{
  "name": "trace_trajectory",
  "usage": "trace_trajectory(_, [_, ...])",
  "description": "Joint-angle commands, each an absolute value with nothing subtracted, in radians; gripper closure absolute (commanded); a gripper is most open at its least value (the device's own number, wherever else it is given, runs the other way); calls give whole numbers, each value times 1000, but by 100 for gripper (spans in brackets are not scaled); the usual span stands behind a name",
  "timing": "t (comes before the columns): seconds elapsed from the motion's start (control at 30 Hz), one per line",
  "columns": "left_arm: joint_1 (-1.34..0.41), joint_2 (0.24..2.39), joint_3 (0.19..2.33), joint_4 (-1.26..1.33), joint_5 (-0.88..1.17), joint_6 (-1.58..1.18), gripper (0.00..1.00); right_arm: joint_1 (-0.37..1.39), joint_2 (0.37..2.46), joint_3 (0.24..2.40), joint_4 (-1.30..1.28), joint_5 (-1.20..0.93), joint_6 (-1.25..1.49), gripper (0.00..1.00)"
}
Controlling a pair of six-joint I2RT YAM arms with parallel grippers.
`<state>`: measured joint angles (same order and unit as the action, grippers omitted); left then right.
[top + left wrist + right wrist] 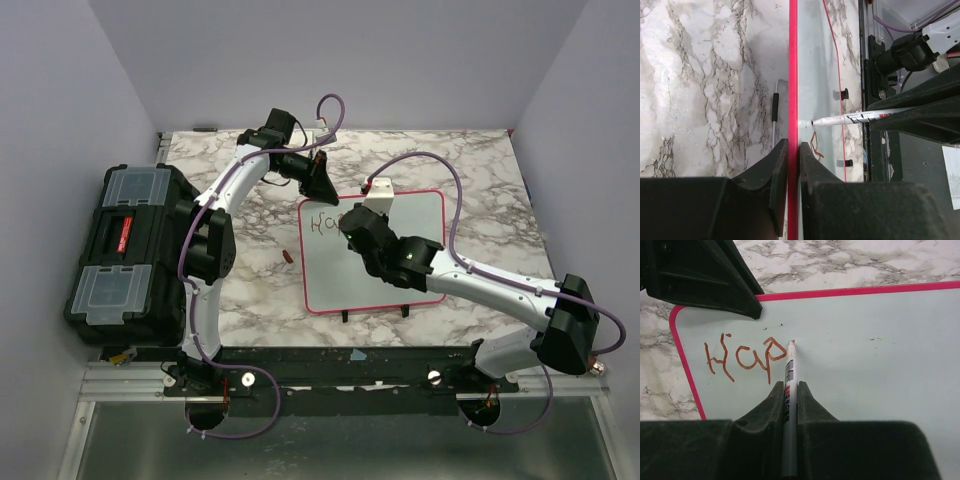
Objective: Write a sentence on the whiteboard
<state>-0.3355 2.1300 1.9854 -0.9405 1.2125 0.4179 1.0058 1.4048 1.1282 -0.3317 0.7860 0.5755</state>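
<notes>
Seen from above, the board (425, 225) lies at the centre of the desk (260, 290), its long axis running left to right, with a toolbox (125, 250) at the far left. The left fingers (322, 183) are set at the board's upper left corner. The right fingers (352, 222) are held over its upper left area, just right of the short lettering (322, 224).

In the left wrist view, the left fingers are closed on the pink frame, one on each side of it, so the board is pinned. The marker (850, 118) reaches in from the right, its tip touching the white surface close to that frame.

In the right wrist view, the marker is gripped between the closed right fingers, its long axis pointing up the frame, with the tip on the board just right of "Hap". The bare surface for the rest of the line lies to the right of the tip, along the upper frame. The next stroke is judged to belong to the right arm, carried rightwards across the marker's axis, while the edge is held by the left.
</notes>
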Motion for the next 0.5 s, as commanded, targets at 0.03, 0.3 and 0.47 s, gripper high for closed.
trace_trajectory(0.03, [-331,2080,1989,-905,1266,449,100,997,1417,1146,-345,816,582,99])
trace_trajectory(0.3, [-330,2082,1991,-905,1265,448,100,996,1405,1128,-394,776,615,99])
trace_trajectory(0.47, [-330,2082,1990,-905,1266,447,100,996,1380,1089,-407,744,645,99])
